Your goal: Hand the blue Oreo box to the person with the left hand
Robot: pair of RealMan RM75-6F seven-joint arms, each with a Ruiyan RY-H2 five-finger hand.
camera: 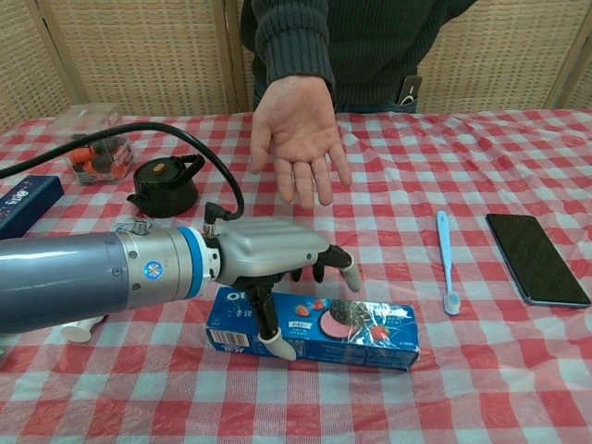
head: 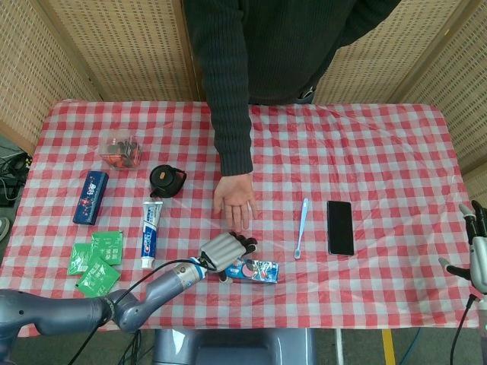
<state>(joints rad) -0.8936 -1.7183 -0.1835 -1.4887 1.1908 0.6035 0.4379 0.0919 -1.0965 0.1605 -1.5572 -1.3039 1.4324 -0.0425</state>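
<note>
**Left hand closing over the Oreo box**

Left hand (camera: 277,259) sits on top of the blue Oreo box (camera: 356,328), which lies flat on the red-checked tablecloth (camera: 518,370) near the table's front edge. Its fingers (camera: 338,262) curl down over the far side of the box while the thumb (camera: 273,338) is at the near face, so the box is between them but not yet pinched or lifted. The person's hand (camera: 296,139) hangs open, palm up, just beyond the box. Right hand (head: 475,255) shows only at the edge of the head view, fingers spread, holding nothing. To the right of the box lie a light blue toothbrush (camera: 446,264) and a black phone (camera: 536,259); to the left, a toothpaste tube (head: 148,234) and a small black kettle (camera: 166,183).
</note>
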